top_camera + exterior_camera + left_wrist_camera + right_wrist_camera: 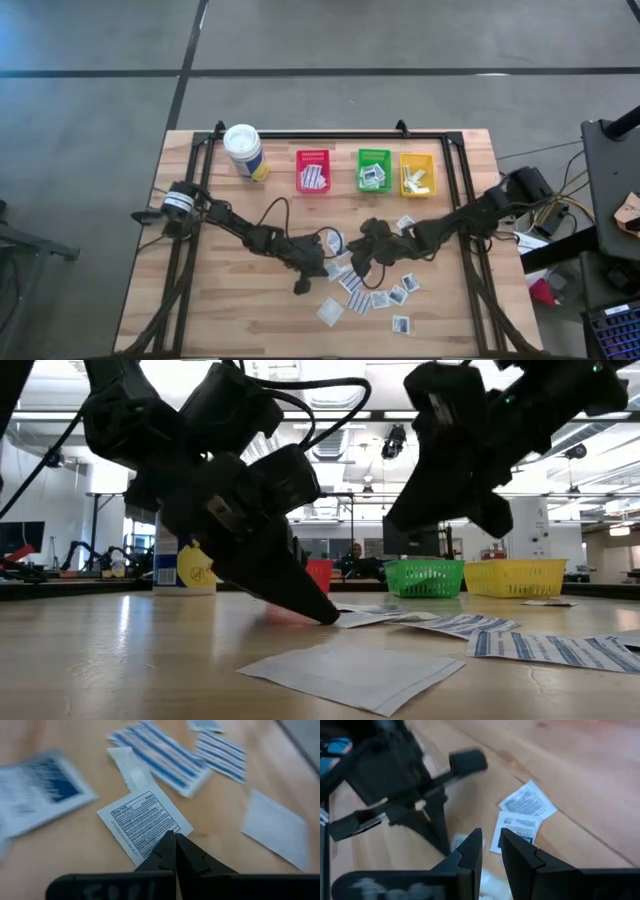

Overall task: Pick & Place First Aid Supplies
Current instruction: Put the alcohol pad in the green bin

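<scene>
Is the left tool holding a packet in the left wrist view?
No: the left tool is shut with nothing between its fingers, tips at the edge of a printed packet.

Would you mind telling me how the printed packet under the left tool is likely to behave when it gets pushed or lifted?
The packet lies flat and thin on the smooth wooden table, so it will probably slide rather than lift. It looks like paper, likely very light and floppy. The shut left tool meets its edge from above, so pinching it may need a raised corner.
</scene>
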{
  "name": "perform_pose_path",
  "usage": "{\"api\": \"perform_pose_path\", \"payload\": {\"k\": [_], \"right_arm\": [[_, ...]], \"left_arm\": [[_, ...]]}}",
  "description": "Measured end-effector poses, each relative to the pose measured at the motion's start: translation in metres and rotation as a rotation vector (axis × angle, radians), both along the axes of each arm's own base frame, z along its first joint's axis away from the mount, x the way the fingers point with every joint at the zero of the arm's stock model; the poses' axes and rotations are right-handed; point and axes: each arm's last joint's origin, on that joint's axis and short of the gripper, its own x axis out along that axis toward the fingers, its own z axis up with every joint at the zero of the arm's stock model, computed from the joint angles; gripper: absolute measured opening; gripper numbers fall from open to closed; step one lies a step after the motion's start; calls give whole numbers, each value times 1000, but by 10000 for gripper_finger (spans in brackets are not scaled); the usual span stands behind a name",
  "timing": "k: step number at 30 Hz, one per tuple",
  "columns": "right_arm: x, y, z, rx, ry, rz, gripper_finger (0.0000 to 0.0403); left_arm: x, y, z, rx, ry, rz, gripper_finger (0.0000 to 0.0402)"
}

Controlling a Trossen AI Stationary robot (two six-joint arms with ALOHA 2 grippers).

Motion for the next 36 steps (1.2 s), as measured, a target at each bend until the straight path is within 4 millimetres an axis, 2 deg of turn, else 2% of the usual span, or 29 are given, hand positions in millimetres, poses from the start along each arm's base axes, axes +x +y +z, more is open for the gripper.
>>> {"api": "perform_pose_path", "payload": {"k": [3, 8, 16, 21, 28, 36], "right_arm": [[4, 2, -10, 20, 3, -11, 68], [8, 3, -23, 31, 31, -29, 68], [19, 2, -25, 54, 32, -24, 90], [27, 2, -34, 81, 53, -47, 105], [40, 7, -44, 118, 87, -10, 105], [42, 8, -50, 117, 126, -1, 109]], "left_arm": [[1, 5, -1, 26, 4, 76, 0], [1, 7, -1, 17, 12, 103, 0], [1, 7, -1, 7, 13, 109, 0], [1, 6, -1, 5, 8, 109, 0], [1, 6, -1, 7, 8, 107, 0], [-1, 7, -3, 10, 15, 105, 0]]}}
